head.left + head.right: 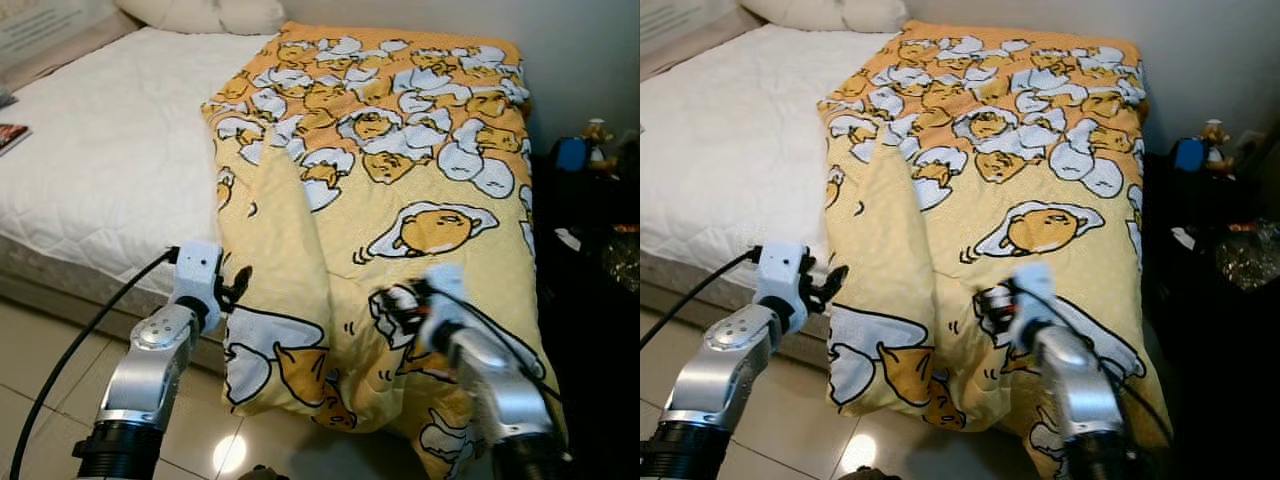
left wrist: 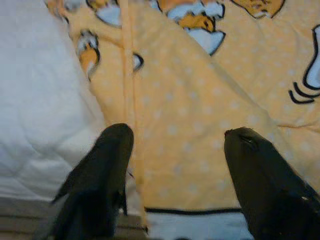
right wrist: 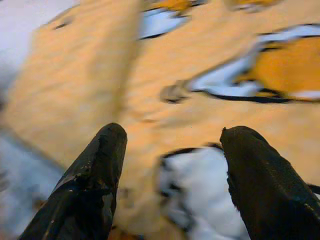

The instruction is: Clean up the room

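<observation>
Over the yellow blanket (image 1: pixel 400 200), left claw (image 2: pixel 175 145) and right claw (image 3: pixel 172 145) gape wide, empty

Head stereo pair: looks forward and down from above the bed's (image 1: pixel 100 170) foot; both eyes share the yellow blanket (image 1: pixel 400 180) and both arms.
Left wrist view: close, along two spread fingers (image 2: pixel 100 170), facing the blanket's edge beside the white mattress.
Right wrist view: close, blurred, facing blanket print.
</observation>
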{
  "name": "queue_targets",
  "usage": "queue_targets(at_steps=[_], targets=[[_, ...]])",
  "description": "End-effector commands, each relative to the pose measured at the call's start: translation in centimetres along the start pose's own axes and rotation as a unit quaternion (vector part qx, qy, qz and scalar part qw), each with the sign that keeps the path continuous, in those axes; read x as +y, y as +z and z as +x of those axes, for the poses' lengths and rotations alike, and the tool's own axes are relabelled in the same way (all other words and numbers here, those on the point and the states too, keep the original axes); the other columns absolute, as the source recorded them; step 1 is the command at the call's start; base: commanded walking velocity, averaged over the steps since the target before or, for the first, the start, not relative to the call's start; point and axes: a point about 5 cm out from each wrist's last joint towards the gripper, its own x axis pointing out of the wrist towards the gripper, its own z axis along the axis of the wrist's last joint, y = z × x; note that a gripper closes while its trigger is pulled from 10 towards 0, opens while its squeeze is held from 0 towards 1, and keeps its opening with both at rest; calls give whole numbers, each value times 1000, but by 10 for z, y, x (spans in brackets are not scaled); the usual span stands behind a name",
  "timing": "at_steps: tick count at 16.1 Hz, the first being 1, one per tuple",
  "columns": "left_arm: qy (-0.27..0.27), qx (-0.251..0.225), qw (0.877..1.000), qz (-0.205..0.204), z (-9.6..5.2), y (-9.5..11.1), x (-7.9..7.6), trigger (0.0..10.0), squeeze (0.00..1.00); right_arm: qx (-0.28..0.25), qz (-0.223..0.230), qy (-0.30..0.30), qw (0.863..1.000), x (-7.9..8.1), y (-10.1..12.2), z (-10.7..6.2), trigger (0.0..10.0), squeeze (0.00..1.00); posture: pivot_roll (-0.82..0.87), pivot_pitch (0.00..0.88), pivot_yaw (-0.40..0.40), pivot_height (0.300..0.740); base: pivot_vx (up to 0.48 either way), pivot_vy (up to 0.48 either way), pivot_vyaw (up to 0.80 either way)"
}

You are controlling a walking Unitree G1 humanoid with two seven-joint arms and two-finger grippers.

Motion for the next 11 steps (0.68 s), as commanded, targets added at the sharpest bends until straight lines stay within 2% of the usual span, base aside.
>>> queue_targets(at_steps=[1, 3, 8, 9, 11], targets=[[14, -17, 1000, 18, -3, 4, 2, 10000, 0, -15, 7, -42, 999, -8, -2, -6, 10000, 0, -86, 0, 93, 740, 0, 0, 0], [7, -28, 999, 29, -10, 4, -3, 10000, 0, 4, 16, -101, 995, -18, -20, -18, 10000, 0, -82, 0, 95, 740, 0, 358, 0], [9, -20, 999, 28, -21, -1, -4, 10000, 0, -4, 44, -131, 990, -12, -29, -27, 10000, 0, -66, 0, 85, 740, 0, 480, 0], [9, -19, 999, 27, -22, -2, -4, 10000, 0, -4, 40, -131, 991, -11, -29, -28, 10000, 0, -63, 0, 83, 740, 0, 480, 0], [15, -18, 999, 29, -25, -2, -1, 10000, 0, -6, 5, -147, 989, -11, -28, -30, 10000, 0, -56, 0, 79, 740, 0, 480, 0]])
